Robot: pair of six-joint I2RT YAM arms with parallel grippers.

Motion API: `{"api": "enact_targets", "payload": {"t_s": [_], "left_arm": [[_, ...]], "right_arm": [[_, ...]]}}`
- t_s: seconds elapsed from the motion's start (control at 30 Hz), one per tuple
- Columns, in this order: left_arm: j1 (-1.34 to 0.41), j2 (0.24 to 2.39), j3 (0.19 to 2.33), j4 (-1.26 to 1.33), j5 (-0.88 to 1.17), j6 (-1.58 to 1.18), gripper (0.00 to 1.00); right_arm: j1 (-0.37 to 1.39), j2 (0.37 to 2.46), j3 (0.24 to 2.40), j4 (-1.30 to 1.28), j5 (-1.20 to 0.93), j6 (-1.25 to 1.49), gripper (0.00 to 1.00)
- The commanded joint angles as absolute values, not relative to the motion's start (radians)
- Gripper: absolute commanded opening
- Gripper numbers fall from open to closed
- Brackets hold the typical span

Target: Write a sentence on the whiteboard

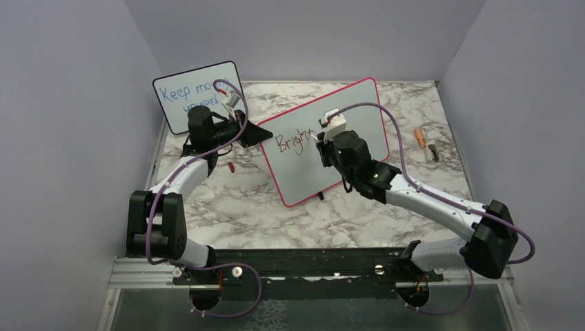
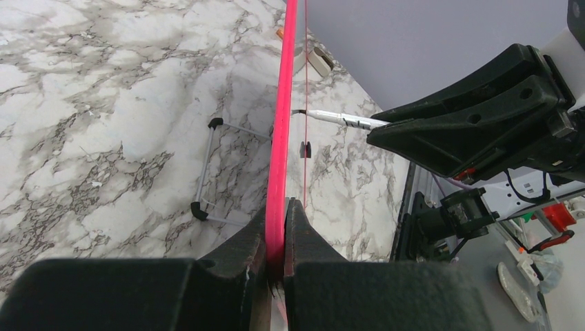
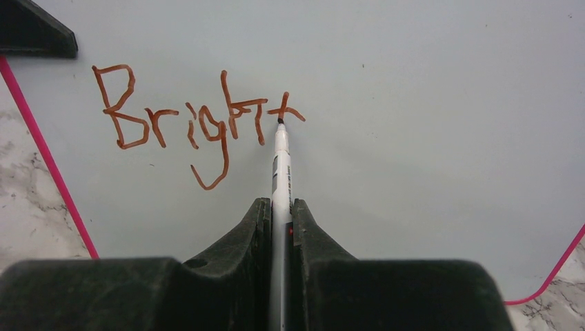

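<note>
The whiteboard (image 1: 352,114), pink-framed, stands tilted on the marble table. Reddish-brown letters "Bright" (image 1: 290,141) are on its left part; they also show in the right wrist view (image 3: 193,117). My left gripper (image 1: 259,132) is shut on the board's left edge, with the pink frame (image 2: 281,138) pinched between its jaws (image 2: 277,227). My right gripper (image 1: 319,145) is shut on a white marker (image 3: 281,165). The marker's tip touches the board just under the cross of the "t". The marker also shows in the left wrist view (image 2: 345,120).
A smaller black-framed board (image 1: 181,93) with blue writing stands at the back left, behind my left arm. An orange cap (image 1: 419,136) and a small dark piece (image 1: 432,153) lie at the right. A small red item (image 1: 232,167) lies near the left arm. Grey walls enclose three sides.
</note>
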State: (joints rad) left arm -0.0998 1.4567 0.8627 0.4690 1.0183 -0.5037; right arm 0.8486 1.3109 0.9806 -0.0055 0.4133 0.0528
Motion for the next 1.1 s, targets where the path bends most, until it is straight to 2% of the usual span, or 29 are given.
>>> {"api": "enact_targets", "payload": {"t_s": [0.0, 0.6, 1.07], "left_arm": [[-0.118, 1.496, 0.850, 0.373, 0.988, -0.420, 0.00], [-0.118, 1.498, 0.850, 0.371, 0.988, -0.420, 0.00], [-0.117, 1.498, 0.850, 0.371, 0.989, -0.420, 0.00]], "right_arm": [[0.843, 1.308, 0.978, -0.089, 0.387, 0.070, 0.01], [0.843, 1.287, 0.955, -0.057, 0.487, 0.074, 0.01], [0.820, 1.252, 0.952, 0.020, 0.420, 0.069, 0.01]]}}
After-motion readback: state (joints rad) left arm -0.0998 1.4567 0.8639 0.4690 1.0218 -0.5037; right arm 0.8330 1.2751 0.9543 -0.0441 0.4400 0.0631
